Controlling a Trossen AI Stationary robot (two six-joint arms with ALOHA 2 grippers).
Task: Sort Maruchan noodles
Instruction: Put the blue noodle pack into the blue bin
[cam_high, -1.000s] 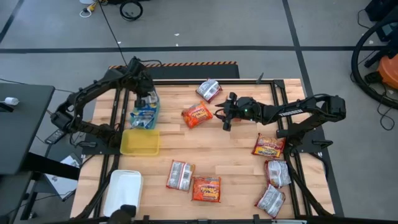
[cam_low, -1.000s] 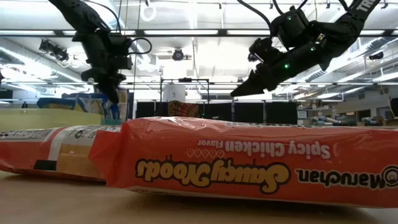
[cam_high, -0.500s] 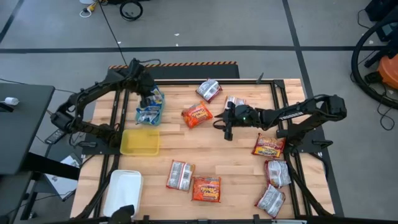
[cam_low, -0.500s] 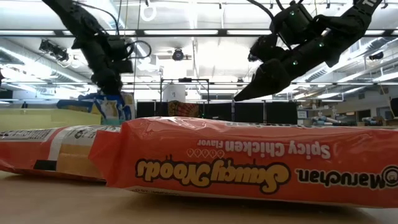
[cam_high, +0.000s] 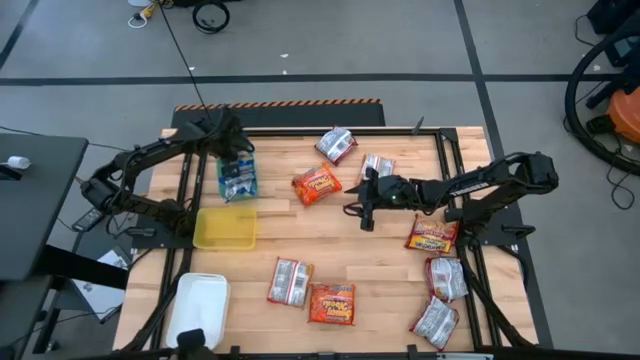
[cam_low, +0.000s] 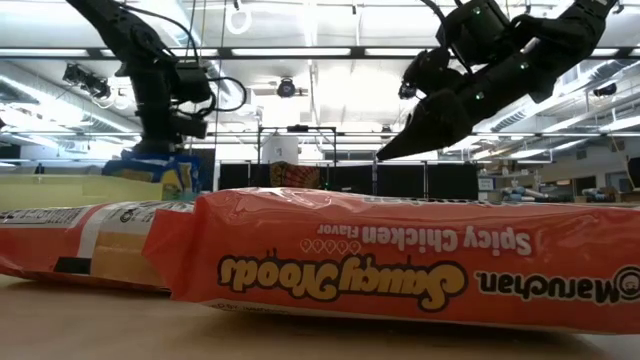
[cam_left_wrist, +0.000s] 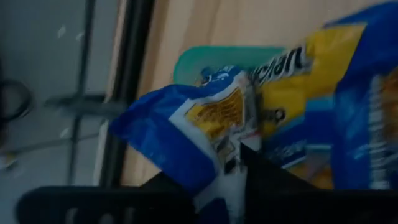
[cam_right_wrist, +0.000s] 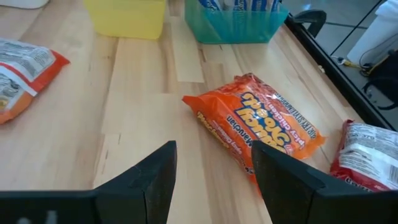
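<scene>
left gripper (cam_high: 236, 163): over teal bin (cam_high: 222, 190), clamped on blue packet (cam_left_wrist: 205, 130)
right gripper (cam_right_wrist: 211, 180): fingers spread, empty, near orange packet (cam_right_wrist: 261, 127)
other packets: scattered, well apart from teal bin

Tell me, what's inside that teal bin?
Blue-and-white noodle packets fill the teal bin, standing on edge. The left gripper is shut on one. Anything beneath them is hidden.

Left claw (cam_left_wrist: 233, 180) pinches a blue packet (cam_left_wrist: 186, 134) (over the teal bin (cam_left_wrist: 211, 59)).

Roughly ten noodle packets (cam_high: 317, 185), three bins (cam_high: 225, 228)
</scene>
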